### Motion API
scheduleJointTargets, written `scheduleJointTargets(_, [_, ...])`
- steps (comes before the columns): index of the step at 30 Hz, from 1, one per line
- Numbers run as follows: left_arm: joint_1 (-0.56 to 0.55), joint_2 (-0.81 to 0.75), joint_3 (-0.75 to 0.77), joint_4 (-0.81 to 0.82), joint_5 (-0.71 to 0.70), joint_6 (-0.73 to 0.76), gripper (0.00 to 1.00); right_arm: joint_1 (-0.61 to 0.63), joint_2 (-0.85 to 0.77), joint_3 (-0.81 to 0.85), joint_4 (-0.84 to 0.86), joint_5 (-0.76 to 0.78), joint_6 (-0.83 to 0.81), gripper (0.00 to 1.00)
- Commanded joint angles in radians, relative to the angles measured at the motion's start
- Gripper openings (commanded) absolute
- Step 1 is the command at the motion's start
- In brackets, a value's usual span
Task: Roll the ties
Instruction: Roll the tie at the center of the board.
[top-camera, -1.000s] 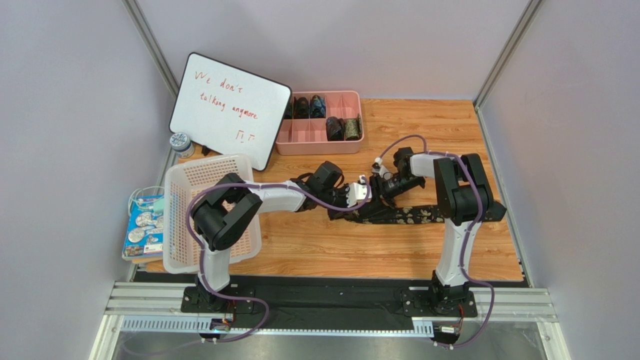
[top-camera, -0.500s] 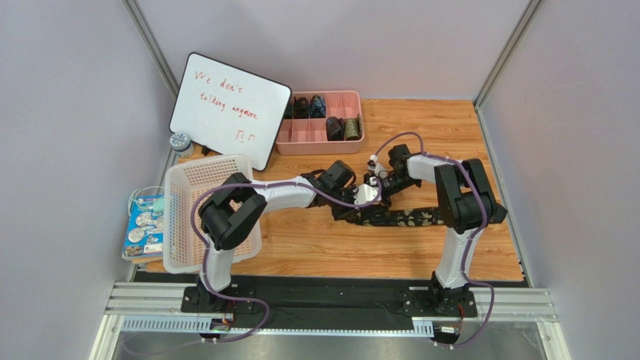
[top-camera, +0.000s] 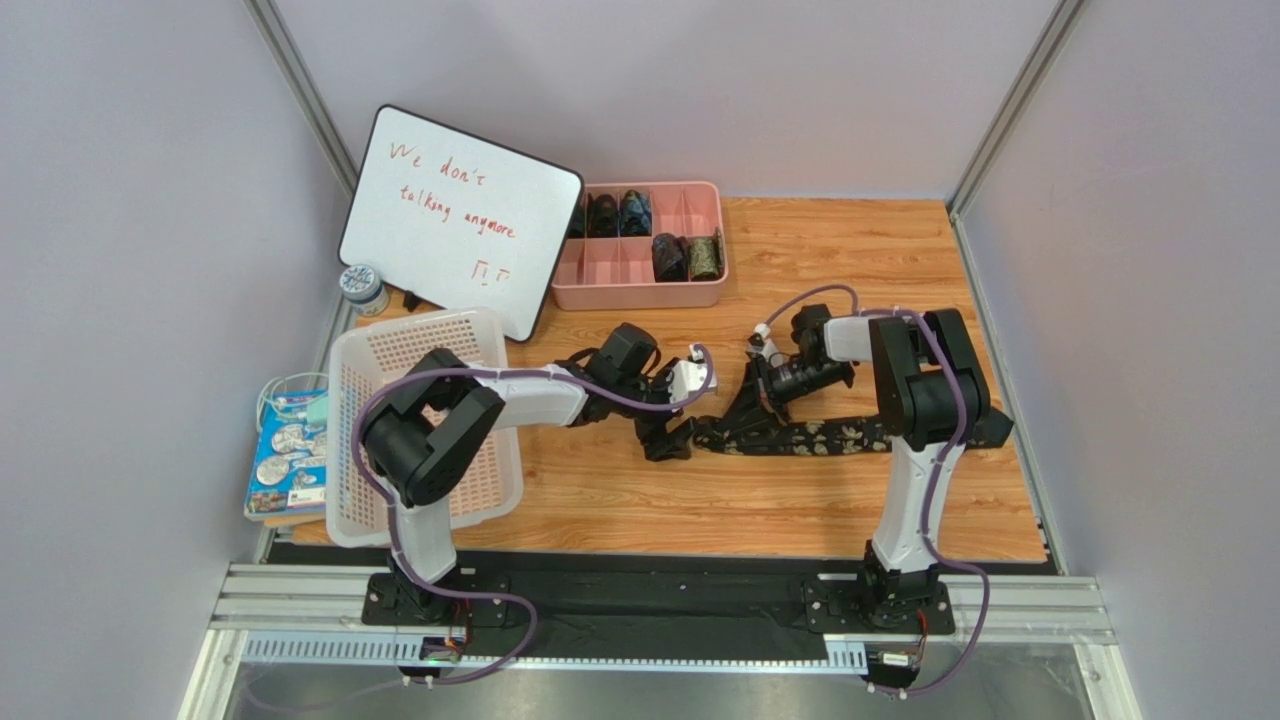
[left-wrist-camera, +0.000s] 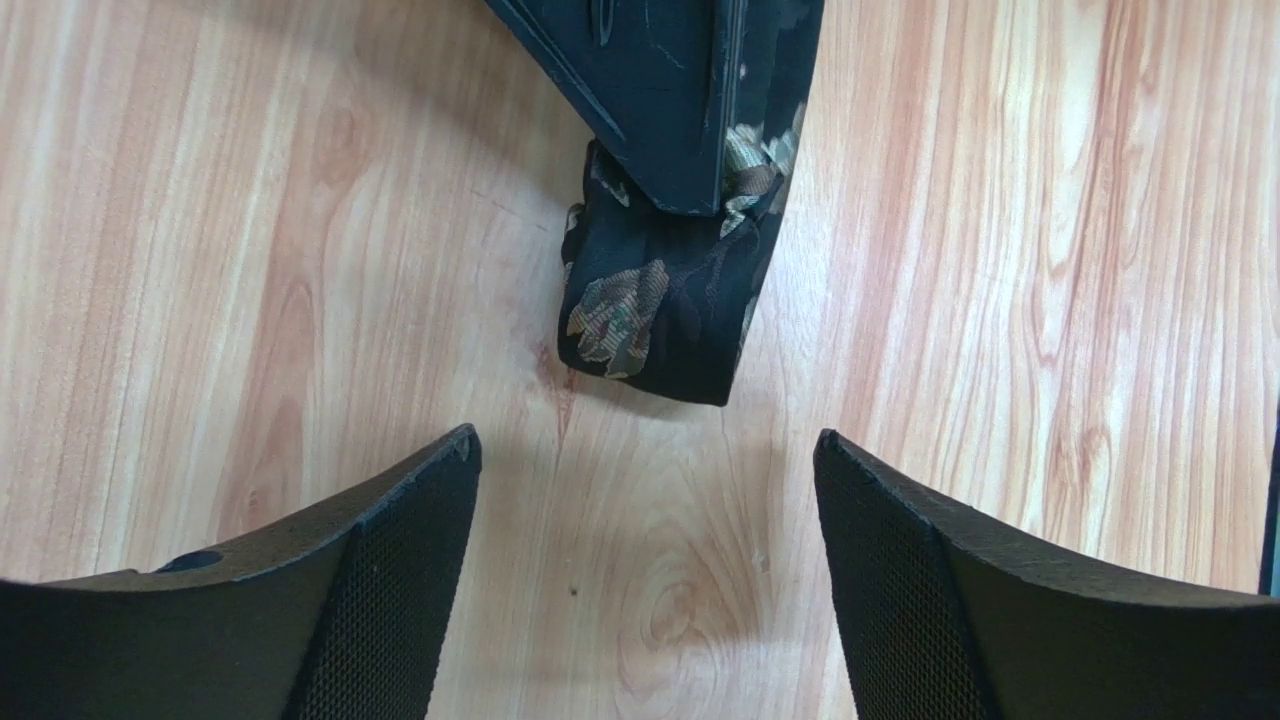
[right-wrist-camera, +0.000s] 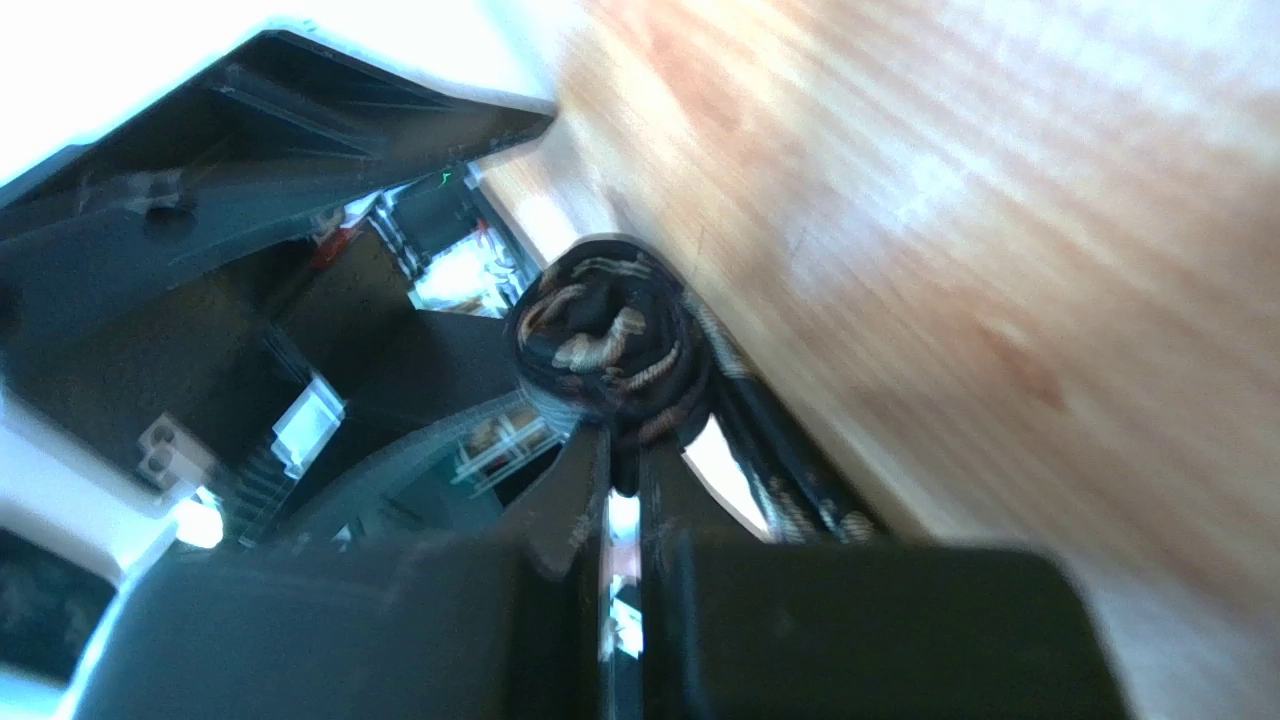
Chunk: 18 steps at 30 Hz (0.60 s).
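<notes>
The right pincer (right-wrist-camera: 609, 450) is clenched on the coiled end of the tie (top-camera: 819, 435) and holds that end down on the table (top-camera: 676, 510), on the near side of the pink tray (top-camera: 639, 299). The rest of this one tie lies flat, running rightward under the right arm (top-camera: 917, 375). That arm stands upright from its base, folds at the elbow and reaches left toward the coil.

The left pincer (left-wrist-camera: 646, 450) is released. Its two fingers are spread wide and point down at bare wood, with the tie's coil just beyond their tips and not between them. The left arm (top-camera: 541, 393) stretches rightward, low over the table, nearer than the tray.

Inside the tray sit rolled ties (top-camera: 669, 255): five as far as can be made out, three in its far row and two in its near row. One whiteboard (top-camera: 458, 218) leans at the tray's left side. One white basket (top-camera: 376, 450) lies to the tray's near left.
</notes>
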Motion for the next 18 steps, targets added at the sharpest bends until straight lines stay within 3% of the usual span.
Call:
scheduleJointTargets(1, [0.001, 0.004, -0.047, 0.275, 0.096, -0.106, 0.87, -0.013, 0.095, -0.024, 0.01, 0.149, -0.095, 0.0])
scheduleJointTargets(6, [-0.019, 0.077, -0.013, 0.358, 0.059, -0.097, 0.87, -0.013, 0.116, -0.019, -0.01, 0.155, -0.131, 0.0])
scheduleJointTargets(10, [-0.049, 0.125, 0.01, 0.348, 0.047, -0.045, 0.78, -0.011, 0.136, 0.001, -0.012, 0.146, -0.142, 0.0])
scheduleJointTargets(14, [-0.112, 0.131, 0.047, 0.193, -0.085, 0.106, 0.58, -0.007, 0.113, 0.024, 0.007, 0.104, -0.141, 0.0])
scheduleJointTargets(17, [-0.131, 0.116, 0.059, 0.093, -0.165, 0.173, 0.32, -0.004, 0.086, 0.058, -0.004, 0.078, -0.147, 0.01])
scheduleJointTargets(18, [-0.135, 0.111, 0.065, 0.045, -0.174, 0.201, 0.28, -0.004, 0.078, 0.07, -0.04, 0.07, -0.159, 0.02])
